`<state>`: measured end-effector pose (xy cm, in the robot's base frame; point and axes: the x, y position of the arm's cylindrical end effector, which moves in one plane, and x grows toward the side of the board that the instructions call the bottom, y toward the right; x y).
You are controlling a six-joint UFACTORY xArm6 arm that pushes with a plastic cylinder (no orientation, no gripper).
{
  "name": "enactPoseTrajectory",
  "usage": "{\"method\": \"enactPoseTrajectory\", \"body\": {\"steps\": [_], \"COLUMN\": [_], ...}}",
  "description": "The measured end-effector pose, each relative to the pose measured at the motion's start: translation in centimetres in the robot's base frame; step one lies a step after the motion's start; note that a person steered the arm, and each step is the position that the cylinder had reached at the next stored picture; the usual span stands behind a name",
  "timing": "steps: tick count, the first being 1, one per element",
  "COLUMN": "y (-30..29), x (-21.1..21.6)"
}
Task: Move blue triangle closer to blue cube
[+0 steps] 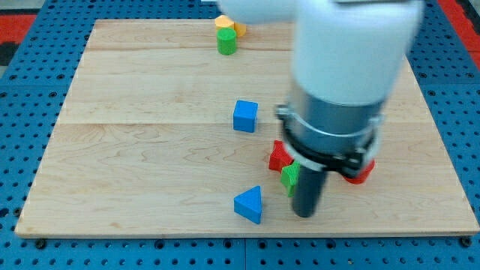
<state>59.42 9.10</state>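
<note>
The blue triangle (249,204) lies near the board's bottom edge, a little right of the middle. The blue cube (245,116) sits above it at the board's middle, a clear gap between them. My tip (304,215) is down on the board just to the right of the blue triangle, with a small gap between them. The arm's thick body (341,82) fills the upper right of the view and hides the board behind it.
A green block (289,175) and a red block (280,156) sit just left of the rod; another red piece (360,171) shows on its right. A green cylinder (226,40), a yellow block (238,29) and an orange block (223,22) stand at the top edge.
</note>
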Motion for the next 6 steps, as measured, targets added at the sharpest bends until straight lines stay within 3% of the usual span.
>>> {"method": "enactPoseTrajectory", "body": {"steps": [1,2,3,6], "y": [-0.9,-8.2,-13.1,-11.7], "x": [2.4,2.0,-1.0,-9.5]}}
